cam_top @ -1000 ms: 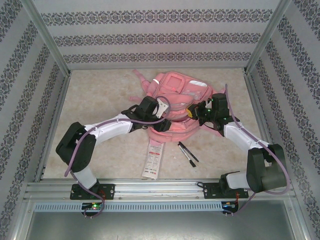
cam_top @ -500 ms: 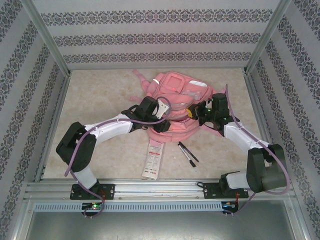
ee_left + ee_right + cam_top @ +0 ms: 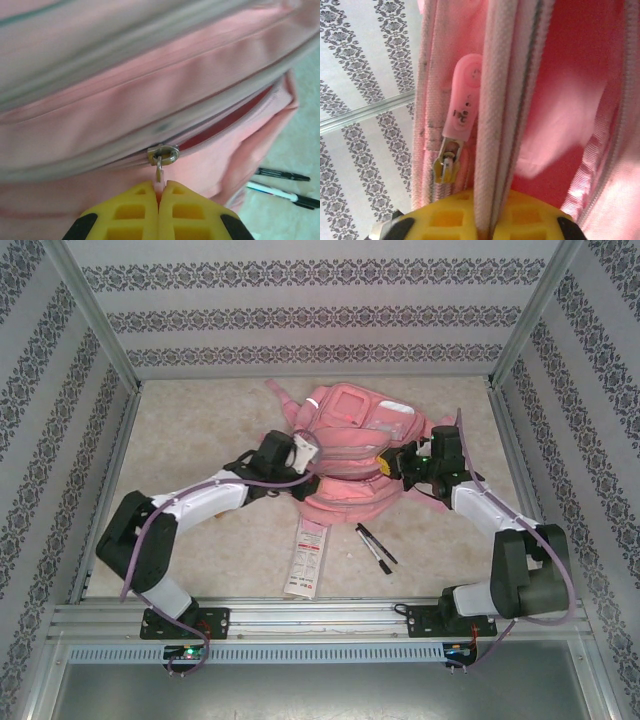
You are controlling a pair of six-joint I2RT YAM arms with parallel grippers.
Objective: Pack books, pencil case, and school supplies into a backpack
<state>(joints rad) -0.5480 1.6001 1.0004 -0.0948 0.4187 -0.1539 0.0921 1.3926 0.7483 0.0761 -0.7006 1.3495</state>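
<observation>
Your left arm has drawn back leftward; its left gripper (image 3: 159,200) is clamped shut on the zipper pull (image 3: 159,175) of the backpack (image 3: 350,440) at mid-table. The right gripper (image 3: 487,207) pinches the opening's edge. You're unzipping, so next draw the pull steadily left. The pencil case (image 3: 307,558) and pens (image 3: 375,545) wait nearer.

Overhead view looks down; both wrist views hug backpack (image 3: 350,502).
</observation>
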